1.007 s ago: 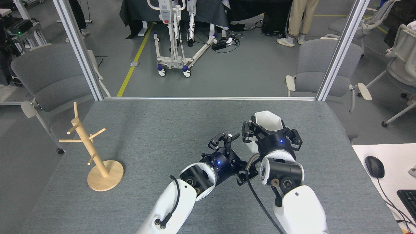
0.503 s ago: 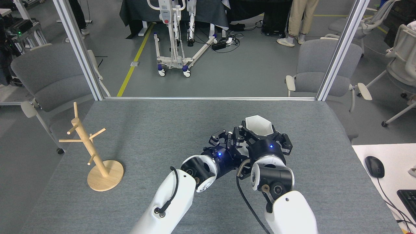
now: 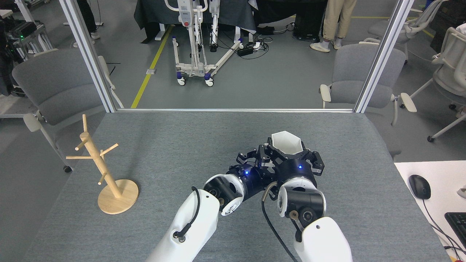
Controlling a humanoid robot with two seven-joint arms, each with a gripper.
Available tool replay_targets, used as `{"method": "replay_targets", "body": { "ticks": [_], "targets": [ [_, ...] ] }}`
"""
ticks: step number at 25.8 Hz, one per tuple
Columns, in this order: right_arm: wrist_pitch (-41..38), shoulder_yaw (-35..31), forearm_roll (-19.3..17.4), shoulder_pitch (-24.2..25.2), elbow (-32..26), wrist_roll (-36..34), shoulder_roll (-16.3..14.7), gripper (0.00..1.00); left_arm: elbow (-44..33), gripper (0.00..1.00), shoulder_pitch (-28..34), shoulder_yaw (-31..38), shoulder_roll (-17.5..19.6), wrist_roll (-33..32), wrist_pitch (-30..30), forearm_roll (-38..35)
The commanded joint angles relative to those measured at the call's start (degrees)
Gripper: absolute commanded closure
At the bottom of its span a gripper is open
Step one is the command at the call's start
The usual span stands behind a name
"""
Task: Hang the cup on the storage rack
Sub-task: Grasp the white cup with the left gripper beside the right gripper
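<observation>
While the right gripper [image 3: 287, 155] clamps the white cup [image 3: 287, 142] mid-table, rim up, the left gripper [image 3: 255, 160] crowds in beside it, and whether it's open I can't tell. That cup looks light, rigid, smooth, likely chippable; the handle's hidden. The storage rack [image 3: 99, 164] waits well apart, far left.

A grey felt-like worktop [image 3: 182, 145] fills the foreground, framed by two slanted aluminium posts [image 3: 87, 54]. Grey chairs stand behind it, one at the left [image 3: 54, 91] and one at the right [image 3: 360, 76]. A yellow floor line [image 3: 151, 67] runs past a white wheeled lift stand [image 3: 196, 43]. A person's legs [image 3: 336, 22] show beyond. A black mouse [image 3: 419, 186] and keyboard [image 3: 457, 222] lie on a white desk [image 3: 411, 171] at right.
</observation>
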Motion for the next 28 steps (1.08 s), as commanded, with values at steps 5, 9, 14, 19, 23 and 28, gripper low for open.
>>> {"method": "replay_targets", "body": {
  "ticks": [5, 9, 14, 19, 23, 28],
  "targets": [
    [0.1, 1.0, 0.1, 0.7, 0.0, 0.3, 0.0, 1.0, -0.1, 1.0, 0.0, 0.1, 0.1, 0.0, -1.1, 0.4],
    [0.1, 0.9, 0.1, 0.7, 0.1, 0.3, 0.0, 1.0, 0.0, 1.0, 0.0, 0.1, 0.1, -0.2, -1.2, 1.8],
    [-0.2, 0.9, 0.1, 0.7, 1.2, 0.2, -0.3, 1.0, 0.0, 1.0, 0.0, 0.3, 0.1, -0.7, -1.2, 2.4],
    [-0.2, 0.9, 0.0, 0.7, 1.3, 0.1, -0.2, 0.92, 0.1, 1.0, 0.0, 0.4, 0.1, -0.7, -1.2, 2.4],
    [-0.3, 0.9, 0.0, 0.6, 2.5, -0.2, -0.1, 0.37, 0.6, 1.0, 0.0, 0.5, 0.1, -0.7, -1.2, 2.4],
    [-0.5, 0.9, -0.2, 0.6, 2.6, -0.7, 0.1, 0.0, 0.8, 1.0, 0.0, 0.5, 0.1, -0.7, -1.3, 2.4]
  ]
}}
